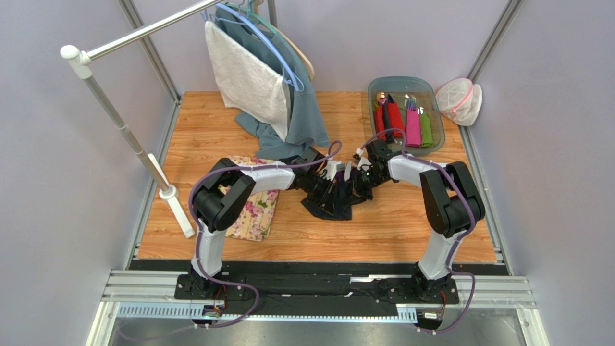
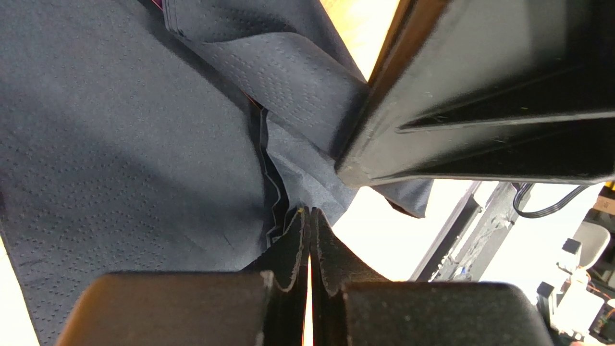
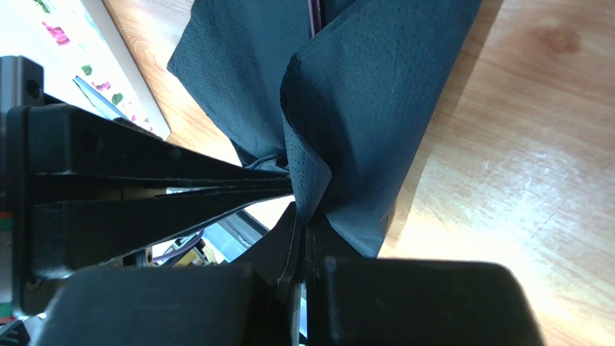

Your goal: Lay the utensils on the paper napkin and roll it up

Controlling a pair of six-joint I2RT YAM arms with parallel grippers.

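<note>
Top external view has the paper napkin [image 1: 333,207] bunched in a dark heap in the middle of the table [image 1: 419,216], just right of the floral mat [image 1: 254,213], with both arms meeting over it. Up close, the left gripper [image 2: 310,220] and right gripper [image 3: 303,223] each have their fingers pressed together on a thin fold of it, and I can't make out the utensils. It looks featherlight, limp and easily torn, so I'd pinch edges or corners gently and avoid tugging the two holds apart.
</note>
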